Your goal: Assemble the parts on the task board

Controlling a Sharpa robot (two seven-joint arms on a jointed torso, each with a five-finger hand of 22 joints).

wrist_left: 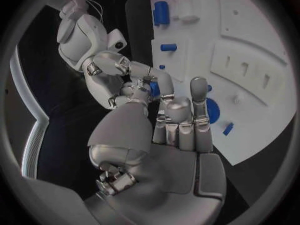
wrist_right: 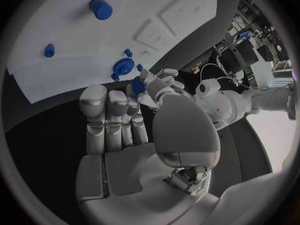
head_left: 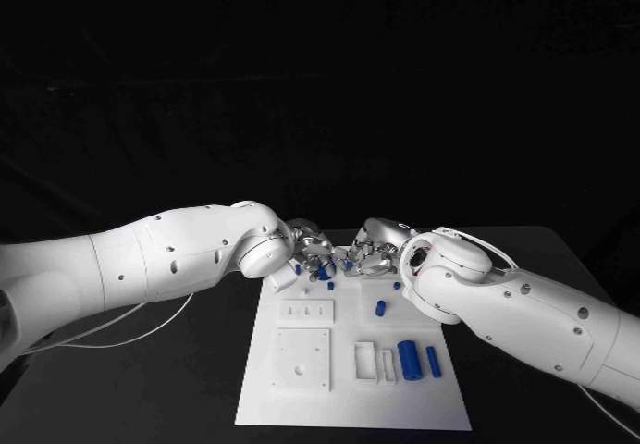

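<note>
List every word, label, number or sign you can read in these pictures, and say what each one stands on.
None can be read.
Task board: plain white, no lettering seen.
Blue parts: no marks seen.
Left hand and right hand: bare silver, no brand or number legible.
White arms: small dark dots, no text.
Room equipment at the rim of the right wrist view: too small and blurred to read.
</note>
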